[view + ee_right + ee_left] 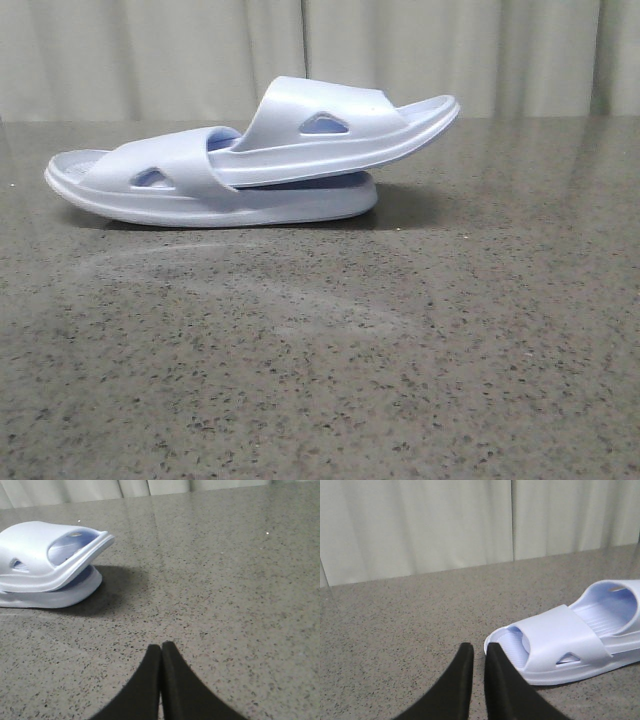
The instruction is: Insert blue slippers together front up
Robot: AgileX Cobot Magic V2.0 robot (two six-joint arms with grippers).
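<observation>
- The pale lavender-blue foam slippers (250, 155), nested, lie lengthwise across the front view's upper left on the speckled grey worktop (400, 350).
- Left end effector (479, 652), nearly clenched and empty, sits just beside them; right end effector (161, 650), clenched and empty, is well apart.

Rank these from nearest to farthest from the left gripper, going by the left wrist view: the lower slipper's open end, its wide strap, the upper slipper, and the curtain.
From the left gripper:
1. Lower slipper's open end, right beside the fingertips.
2. Its wide strap, just past that.
3. Upper slipper, tucked under the strap, farther along.
4. Curtain, behind the table's far edge.
</observation>
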